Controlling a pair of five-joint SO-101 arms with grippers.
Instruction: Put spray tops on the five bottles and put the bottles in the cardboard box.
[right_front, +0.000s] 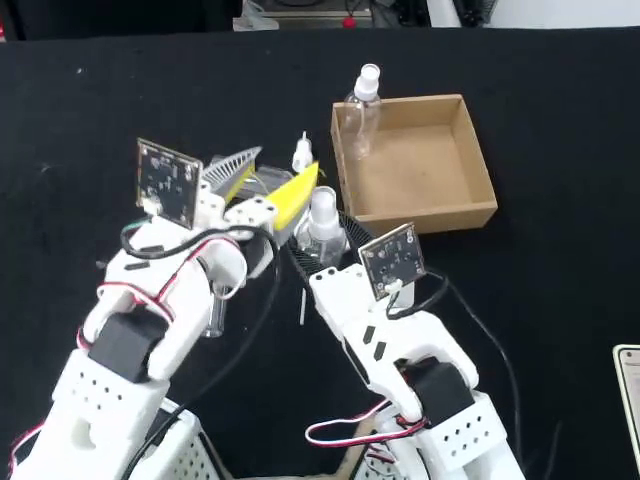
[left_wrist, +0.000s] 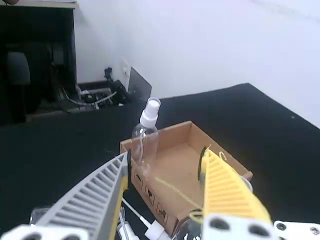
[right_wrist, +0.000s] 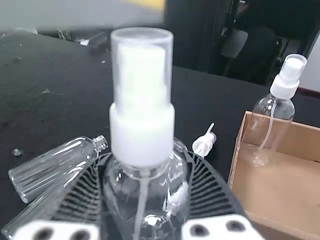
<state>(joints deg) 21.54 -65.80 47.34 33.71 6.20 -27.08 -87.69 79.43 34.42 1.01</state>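
From above, the left gripper (right_front: 288, 160) holds nothing, its fingers (right_front: 295, 195) spread wide just beside the capped bottle (right_front: 323, 222) that the right gripper (right_front: 322, 235) clamps upright. In the left wrist view, the cardboard box (left_wrist: 172, 182) lies beyond those open fingers, with a second capped bottle (left_wrist: 145, 137) standing in its corner. The right wrist view shows black fingers (right_wrist: 205, 175) closed on the bottle's body, and an uncapped bottle (right_wrist: 55, 167) lies beside them on the counter (right_wrist: 50, 100).
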